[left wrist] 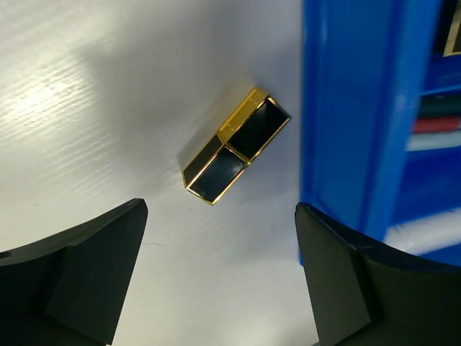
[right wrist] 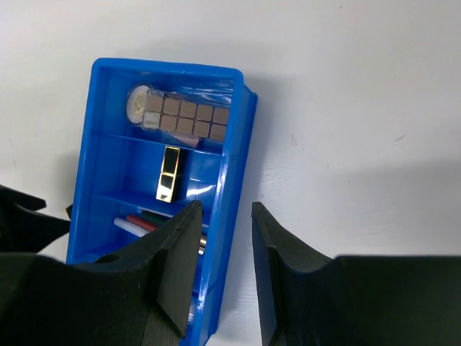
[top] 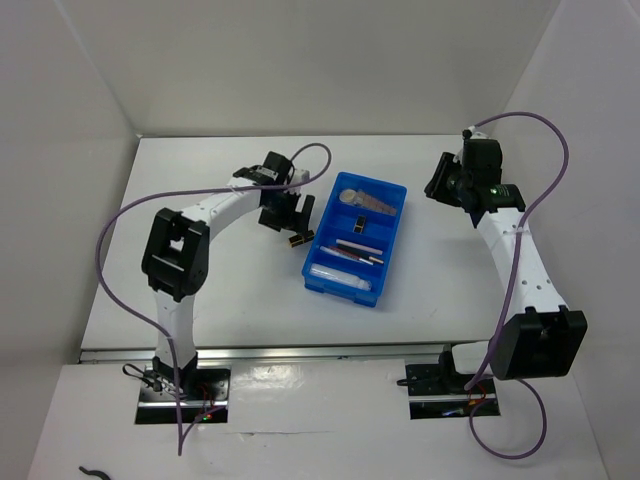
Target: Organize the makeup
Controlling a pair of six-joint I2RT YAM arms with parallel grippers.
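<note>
White bench point(top: 250, 300) and plain white walls frame the scene, and one piece of makeup is left out on it: a black-and-gold case point(left wrist: 234, 144), lying flat and askew just beside the long outer wall of the blue bin point(left wrist: 346, 108), on the left arm's side and, as far as the left wrist view shows, not quite touching it. Inside the bin the rest is already sorted. The end compartment farthest from the arm bases holds a round compact point(right wrist: 137, 104) and a palette of tan squares point(right wrist: 186, 117). The next compartment holds a second gold-and-black case point(right wrist: 169, 173), the one after it holds thin pencils point(right wrist: 140, 220), and the end nearest the bases holds a pale tube point(top: 340, 278). The left claw point(left wrist: 220, 213) hangs over the stray case beside the bin, released, its fingers spread wide and grasping nothing. The right claw point(right wrist: 223, 209) is raised on the far side of the bin, well apart from it, its fingers a narrow gap apart and empty. The step in hand looks like the reach for the last loose item, so the task seems close to done. The next move calls for lowering the left claw and turning the wrist so the fingers close across the case's narrow sides. It also calls for keeping the bin-side finger off the blue wall, since the gap there is slim. After that comes a lift over the rim, likely into the compartment with the matching case.
</note>
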